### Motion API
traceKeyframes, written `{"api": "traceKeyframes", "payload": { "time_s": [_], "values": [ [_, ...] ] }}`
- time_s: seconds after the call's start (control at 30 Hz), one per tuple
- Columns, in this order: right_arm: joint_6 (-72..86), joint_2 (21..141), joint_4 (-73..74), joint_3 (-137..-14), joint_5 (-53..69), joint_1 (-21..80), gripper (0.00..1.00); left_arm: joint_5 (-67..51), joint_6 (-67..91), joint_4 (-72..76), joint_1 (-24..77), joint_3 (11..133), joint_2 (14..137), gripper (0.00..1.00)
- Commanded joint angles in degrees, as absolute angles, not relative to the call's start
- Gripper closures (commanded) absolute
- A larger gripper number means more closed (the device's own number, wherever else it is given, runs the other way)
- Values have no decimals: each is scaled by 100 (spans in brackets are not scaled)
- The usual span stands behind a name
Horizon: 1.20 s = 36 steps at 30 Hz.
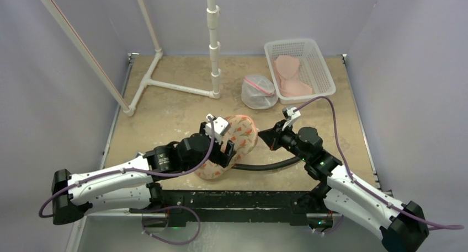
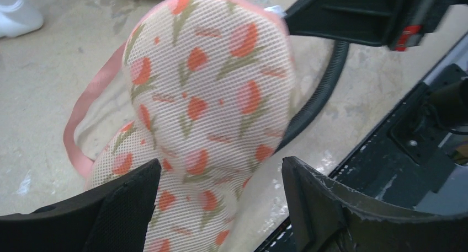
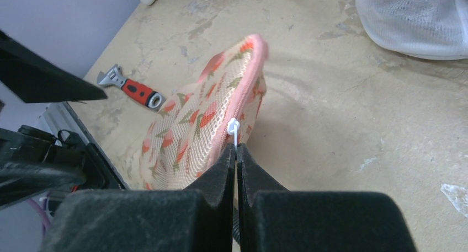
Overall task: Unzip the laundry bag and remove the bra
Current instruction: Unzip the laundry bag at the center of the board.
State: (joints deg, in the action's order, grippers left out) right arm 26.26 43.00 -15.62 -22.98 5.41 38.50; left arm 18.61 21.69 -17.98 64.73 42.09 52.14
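End effectors: the right end effector (image 3: 236, 151) has its fingers pressed together, pinching the white zipper pull (image 3: 233, 129). The left end effector (image 2: 221, 169) has its fingers spread wide, one on each side of the lower end of the laundry bag (image 2: 209, 92), not clamping it.

Laundry bag: cream mesh, orange tulip print with green stems, pink binding. It stands on edge at the front middle of the tabletop (image 1: 165, 108), between the two arms.

Right wrist view only: zipper edge of the bag; red-handled wrench (image 3: 135, 91) lying beyond it.

Left wrist view: broad printed face of the bag.

Top view only: white basket (image 1: 292, 43) of pink garments (image 1: 290, 78), far right.
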Motion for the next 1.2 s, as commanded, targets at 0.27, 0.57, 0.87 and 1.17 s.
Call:
{"api": "traceKeyframes", "payload": {
  "time_s": [0.27, 0.57, 0.87, 1.17],
  "values": [
    [2731, 4353, -1878, -2212, 675, 3867, 100, 4405, 2377, -1224, 8288, 5556, 7450, 21],
    [3039, 4213, -1929, -2180, 949, 3895, 100, 5644, 2492, -1072, 8279, 5773, 8374, 28],
    [3138, 4138, -1951, -2261, 1285, 3929, 100, 5897, 2402, -1053, 8064, 5848, 8726, 46],
    [3113, 4065, -1869, -2435, 1304, 3929, 100, 5112, 844, -280, 8060, 5528, 7827, 97]
  ]
}}
